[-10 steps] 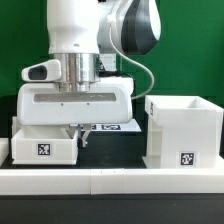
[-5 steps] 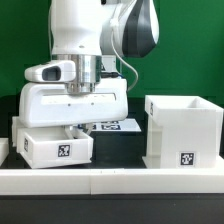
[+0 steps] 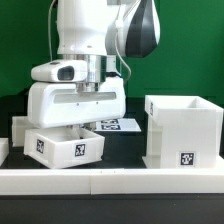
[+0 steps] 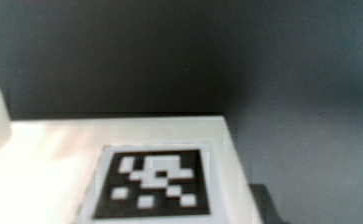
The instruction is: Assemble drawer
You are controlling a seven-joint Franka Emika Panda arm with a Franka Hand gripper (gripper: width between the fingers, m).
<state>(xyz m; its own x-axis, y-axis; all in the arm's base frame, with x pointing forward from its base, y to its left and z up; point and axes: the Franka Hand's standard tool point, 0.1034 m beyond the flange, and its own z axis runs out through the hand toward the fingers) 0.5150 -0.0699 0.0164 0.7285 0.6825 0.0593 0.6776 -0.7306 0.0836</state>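
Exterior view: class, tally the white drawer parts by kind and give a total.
shell: 1
tray: 2 (one partly hidden behind the other)
Total: 3

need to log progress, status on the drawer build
gripper shut on small shallow white plastic tray, tray tilted. tall white cube-like plastic shell apart, exterior view's right. nothing seen between them.
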